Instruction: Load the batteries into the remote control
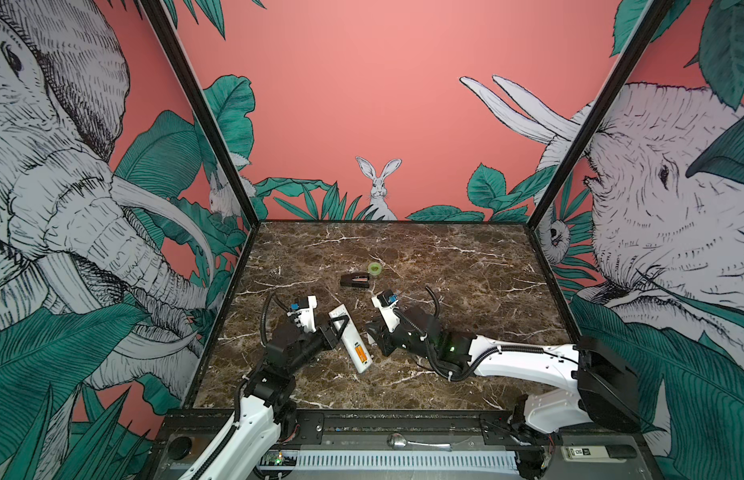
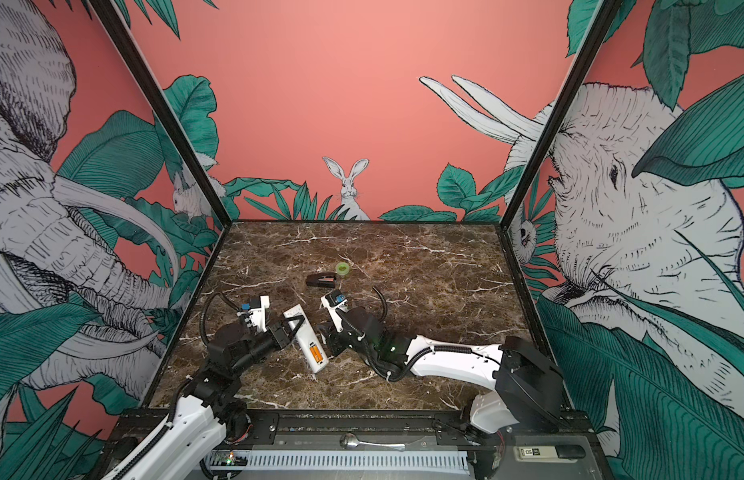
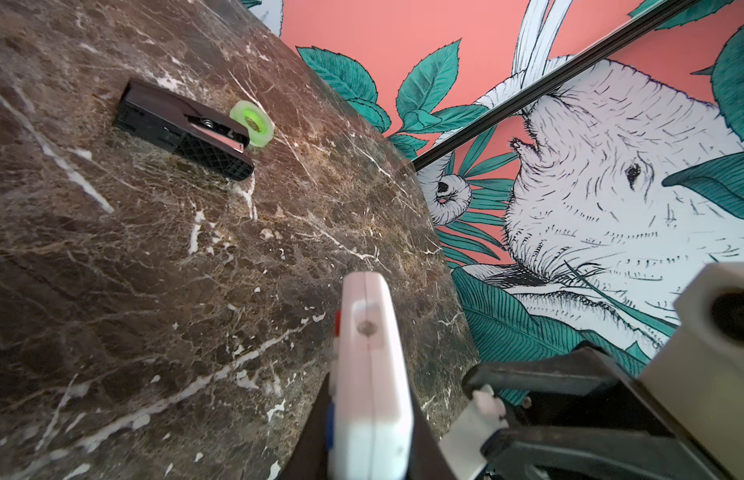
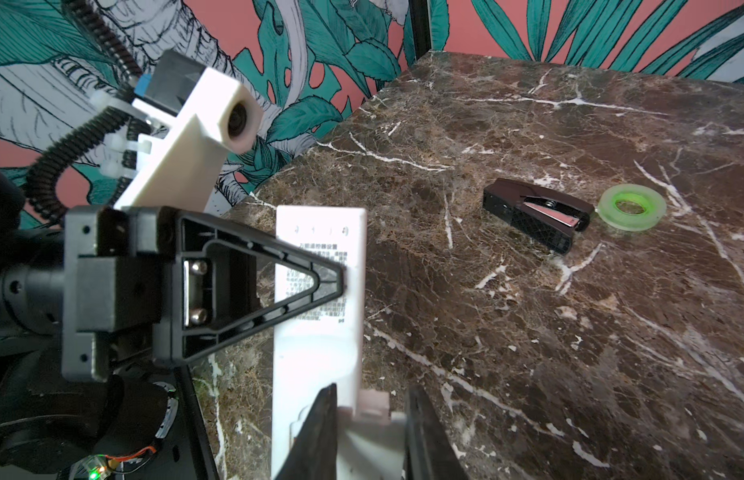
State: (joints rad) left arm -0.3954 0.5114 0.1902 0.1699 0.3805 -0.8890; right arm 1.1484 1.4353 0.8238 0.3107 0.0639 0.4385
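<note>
I am seeing the left gripper [image 1: 340,322] clamping the remote control [image 1: 351,337], lying 11-to-5 o'clock with the batteries [image 1: 362,354] seated at its 5 o'clock end, and the right gripper [image 4: 372,395], at 3 o'clock of the remote, pinching a white cover piece [image 4: 368,409].

Top views high at front, facing down over table [image 1: 445,270], wrist views close, low, both showing stapler [image 3: 162,116].

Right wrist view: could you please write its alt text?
The left claw clamps the remote control, printed back up; the right claw pinches a white piece beside it. A black stapler-like object and green tape roll lie on the marble table.
</note>
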